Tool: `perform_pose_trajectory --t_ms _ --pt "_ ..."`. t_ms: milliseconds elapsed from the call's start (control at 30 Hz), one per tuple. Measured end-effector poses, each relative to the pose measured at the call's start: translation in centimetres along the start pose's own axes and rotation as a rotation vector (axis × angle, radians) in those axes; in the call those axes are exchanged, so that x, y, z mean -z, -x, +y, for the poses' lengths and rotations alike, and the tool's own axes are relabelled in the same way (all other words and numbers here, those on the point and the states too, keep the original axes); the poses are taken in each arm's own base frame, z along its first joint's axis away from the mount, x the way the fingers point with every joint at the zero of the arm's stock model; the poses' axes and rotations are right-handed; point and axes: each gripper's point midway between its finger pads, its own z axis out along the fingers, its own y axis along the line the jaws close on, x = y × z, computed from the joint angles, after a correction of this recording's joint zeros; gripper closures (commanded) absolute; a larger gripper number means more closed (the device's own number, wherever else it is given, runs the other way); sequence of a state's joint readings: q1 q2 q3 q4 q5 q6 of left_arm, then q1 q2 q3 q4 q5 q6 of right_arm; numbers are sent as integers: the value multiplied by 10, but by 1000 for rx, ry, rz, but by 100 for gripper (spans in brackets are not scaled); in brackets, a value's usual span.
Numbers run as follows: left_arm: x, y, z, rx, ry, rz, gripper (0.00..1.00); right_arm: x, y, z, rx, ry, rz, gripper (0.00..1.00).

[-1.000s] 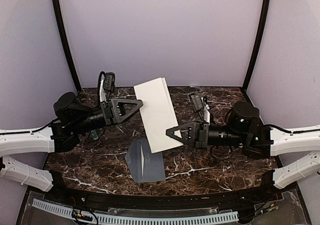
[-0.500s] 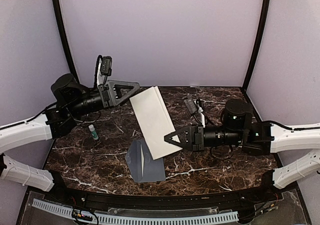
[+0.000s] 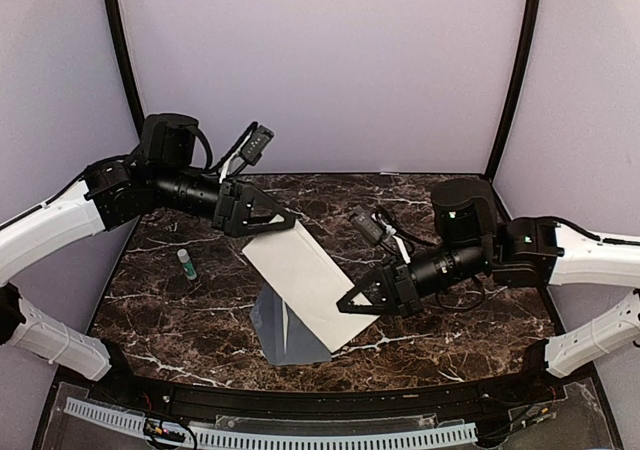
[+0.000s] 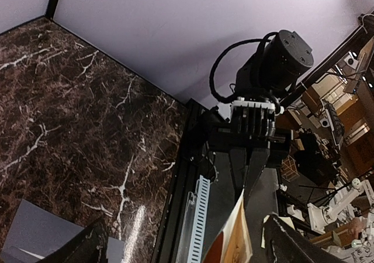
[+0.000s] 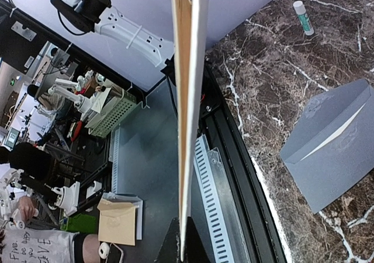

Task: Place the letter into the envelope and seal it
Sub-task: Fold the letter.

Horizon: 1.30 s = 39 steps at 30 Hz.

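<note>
The letter (image 3: 305, 280) is a pale sheet held tilted above the table, and the right wrist view shows it edge-on (image 5: 190, 99). My right gripper (image 3: 350, 303) is shut on its lower right edge (image 5: 183, 245). My left gripper (image 3: 280, 222) is at the sheet's upper left corner. Its jaws stand wide open, and the letter's edge (image 4: 236, 242) sits loose between them, nearer the right finger (image 4: 289, 242). The grey-blue envelope (image 3: 285, 332) lies flat on the marble below, partly covered by the sheet. It also shows in the wrist views (image 5: 333, 152) (image 4: 35, 234).
A small glue stick (image 3: 186, 263) lies on the marble at the left, also seen in the right wrist view (image 5: 304, 16). A slotted cable rail (image 3: 270, 435) runs along the near table edge. Purple walls close in the back and sides.
My left gripper has opened wide, lifted off the letter's left edge and come back at its upper corner. The right arm has swung the letter lower, over the envelope.
</note>
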<state>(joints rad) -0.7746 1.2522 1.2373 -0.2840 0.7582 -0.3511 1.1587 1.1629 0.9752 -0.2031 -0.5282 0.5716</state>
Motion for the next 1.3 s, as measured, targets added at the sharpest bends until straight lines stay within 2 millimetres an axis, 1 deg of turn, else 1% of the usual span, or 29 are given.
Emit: perform_pose_trajectory --t_ms 100,167,200,233,267,300,367,433,467,500,567,600,633,667,700,767,867,933,1033,1100,1167,1200,1300 --pt "-10 -22 -3 22 -32 93 20 -1 -7 0 0 2 45 100" --pt "-14 -33 -9 27 -57 140 28 -2 -7 1 6 2 64 100" --pt "-15 -37 -11 31 -66 155 36 -3 -8 0 6 1 74 100" --pt "-16 -41 -15 26 -80 171 41 -4 -8 0 10 -1 81 100" --pt "-16 -43 -17 29 -87 179 53 -4 -9 0 12 -2 89 100" --pt "-16 -44 -19 19 -99 187 59 -5 -9 0 14 -4 94 100" --pt "-15 -46 -21 22 -110 197 84 -5 -10 -1 17 -9 109 100" --pt "-14 -49 -23 28 -121 210 98 -6 -11 -2 21 -13 123 100" --pt "-15 -50 -23 27 -126 215 99 -6 -12 -2 22 -13 125 100" --pt "-15 -51 -24 24 -131 220 100 -6 -12 -3 23 -15 128 92" --pt "-14 -53 -24 24 -136 227 100 -5 -12 -4 23 -20 128 64" --pt "-14 -53 -24 27 -136 229 100 -4 -11 -5 18 -25 124 48" --pt "-14 -53 -24 29 -135 227 100 -3 -10 -5 12 -29 117 36" --pt "-14 -52 -24 34 -130 220 100 0 -6 -6 15 -34 98 27" --pt "-14 -50 -22 29 -117 200 100 4 -1 -5 19 -37 68 20" --pt "-12 -47 -16 34 -76 141 100 15 9 -3 30 -45 -10 12" --pt "-2 -38 -11 51 -20 5 100 34 20 -3 30 -66 -157 7" --pt "8 -26 -11 57 -4 -132 100 43 26 -5 12 -70 -258 5" --pt "24 -6 -12 81 -10 -332 100 49 25 -20 -39 -68 -391 3" --pt "32 7 -12 100 -18 -431 100 47 22 -30 -78 -61 -435 3" --pt "39 19 -12 114 -24 -521 100 39 24 -37 -109 -57 -463 4" --pt "42 24 -13 119 -29 -552 100 35 27 -39 -118 -55 -475 4" --pt "52 37 -17 130 -53 -643 100 22 36 -36 -124 -26 -500 7"
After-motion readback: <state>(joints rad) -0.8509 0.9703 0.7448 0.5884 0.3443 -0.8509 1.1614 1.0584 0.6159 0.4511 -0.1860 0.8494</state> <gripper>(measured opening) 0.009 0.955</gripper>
